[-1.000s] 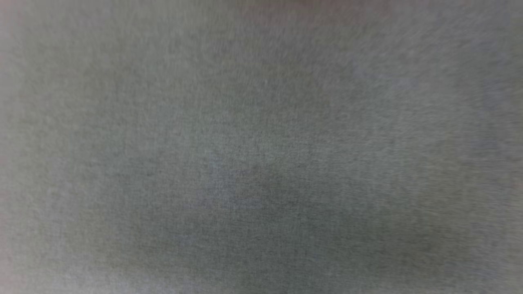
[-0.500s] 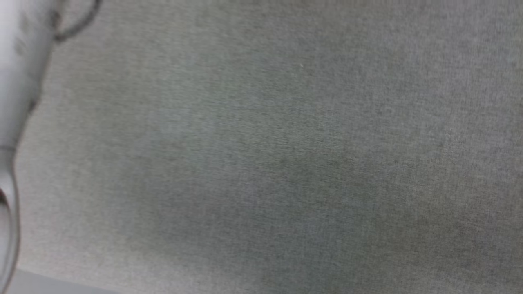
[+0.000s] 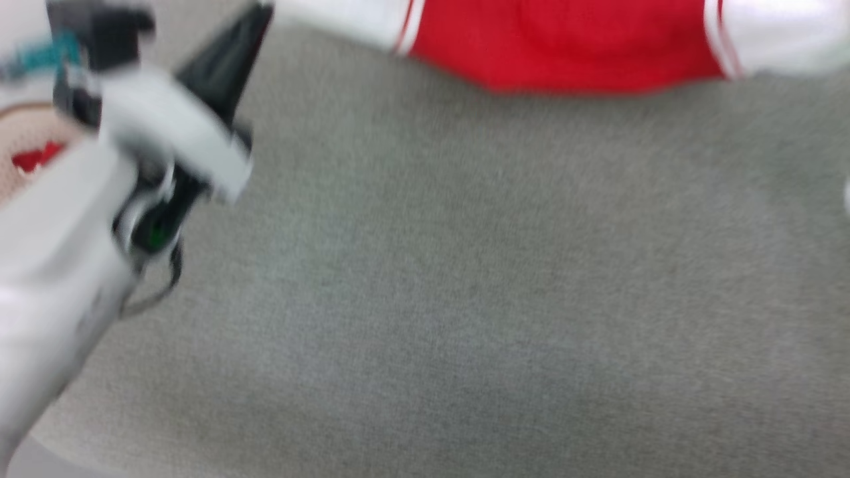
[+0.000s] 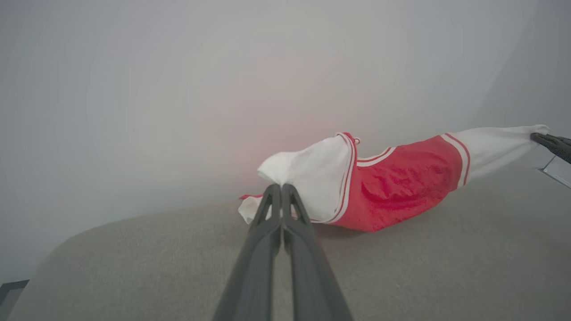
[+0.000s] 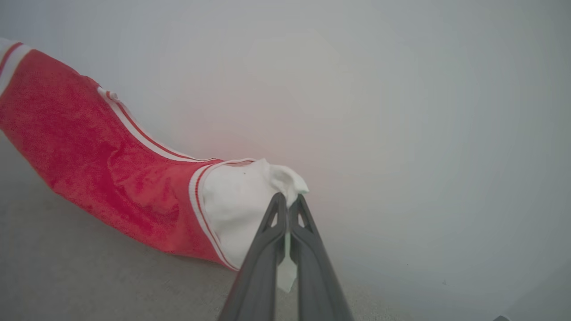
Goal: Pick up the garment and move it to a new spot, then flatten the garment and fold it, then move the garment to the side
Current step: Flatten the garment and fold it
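Garment [image 4: 401,187] hangs stretched between the two grippers, its red body sagging in the middle down to the grey cloth surface [image 3: 465,299]. It seems to touch there, though the blurred head view leaves that unsure. In that view the garment [image 3: 564,46] runs along the top edge, well up from the bare grey area.

The left gripper [image 4: 281,187] has its jaws pressed together on the bunched edge of one white sleeve [image 4: 312,174]. Its pale forearm rises slantwise from the head view's lower left, with the dark fingers [image 3: 226,60] pointing up and to the right at the sleeve. The right gripper [image 5: 287,198] is likewise clamped on the other white sleeve [image 5: 236,200], a scrap of white cloth showing between its fingers. Its tip also shows at the far right of the left wrist view [image 4: 551,142], holding the sleeve end level.
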